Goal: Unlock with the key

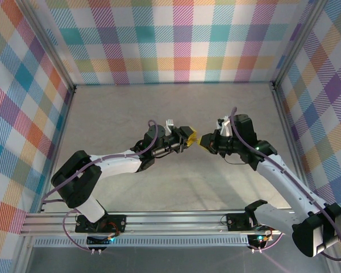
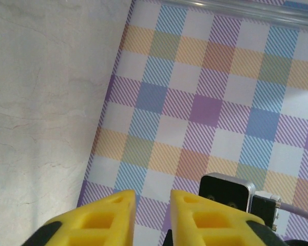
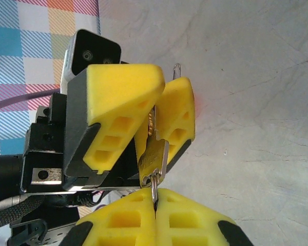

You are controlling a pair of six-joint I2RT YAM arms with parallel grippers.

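Both grippers meet in mid-air over the table's middle. My right gripper (image 1: pixel 204 141) (image 3: pixel 155 195) is shut on the thin key ring (image 3: pixel 154 184). The brass key (image 3: pixel 155 154) hangs from that ring, and its toothed blade runs up between the left gripper's yellow fingers (image 3: pixel 123 97). My left gripper (image 1: pixel 188 136) (image 2: pixel 152 195) keeps a narrow gap between its fingers, closed round the small padlock. The lock's body is almost fully hidden by the fingers. A thin silver shackle loop (image 3: pixel 177 69) pokes out beyond them.
The grey table (image 1: pixel 176 114) stretches all round beneath the raised grippers. Checkered walls (image 1: pixel 182 40) close in the back and both sides. An aluminium rail (image 1: pixel 176 222) with the arm bases runs along the near edge. The right wrist camera (image 2: pixel 226 192) shows just beyond the left fingers.
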